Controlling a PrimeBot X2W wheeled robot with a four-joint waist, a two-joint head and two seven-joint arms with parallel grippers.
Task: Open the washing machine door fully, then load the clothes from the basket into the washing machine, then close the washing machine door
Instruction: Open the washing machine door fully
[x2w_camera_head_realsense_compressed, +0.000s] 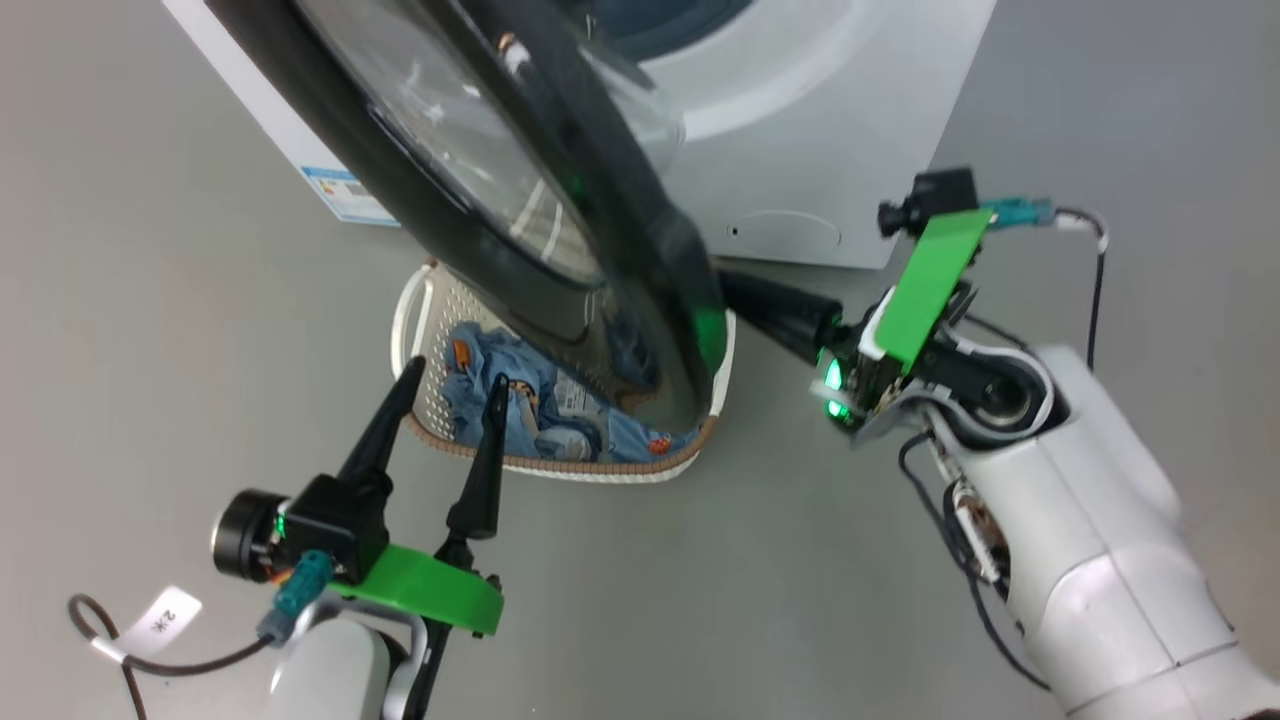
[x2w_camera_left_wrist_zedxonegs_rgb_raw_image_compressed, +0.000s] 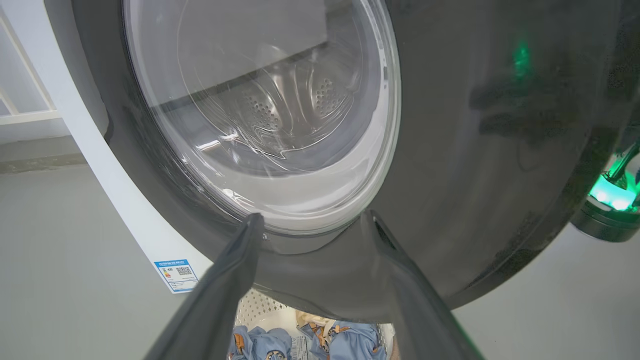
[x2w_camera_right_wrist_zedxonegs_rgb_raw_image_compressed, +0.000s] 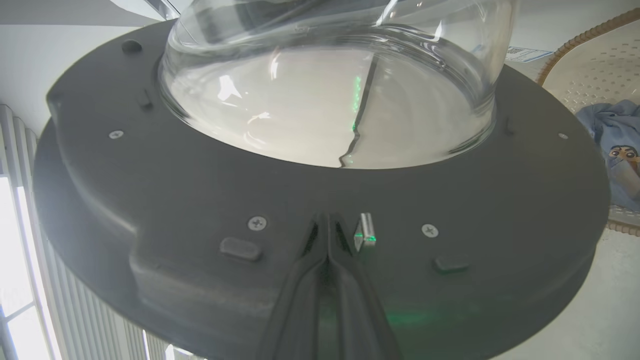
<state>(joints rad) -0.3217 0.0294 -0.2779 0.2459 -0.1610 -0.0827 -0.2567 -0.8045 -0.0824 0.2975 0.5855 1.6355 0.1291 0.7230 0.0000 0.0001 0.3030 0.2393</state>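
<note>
Washing machine door (x2w_camera_head_realsense_compressed: 480, 180), a glossy black rim around a bulging clear glass bowl, is stood open above the perforated cream basket (x2w_camera_head_realsense_compressed: 415, 310), in which crumpled light-blue clothes (x2w_camera_head_realsense_compressed: 545, 405) are piled. The right hand (x2w_camera_right_wrist_zedxonegs_rgb_raw_image_compressed: 327, 222) is closed, its tips set against the door's matte inner face; the left hand (x2w_camera_head_realsense_compressed: 453, 375) is spread wide and empty above the basket

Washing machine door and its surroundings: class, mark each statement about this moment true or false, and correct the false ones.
1. The washing machine door stands swung out from the washing machine. True.
2. The left gripper is shut. False: its fingers stand apart.
3. The right gripper is shut, at the door's inner side. True.
4. The basket is empty. False: blue clothes lie in it.
</note>
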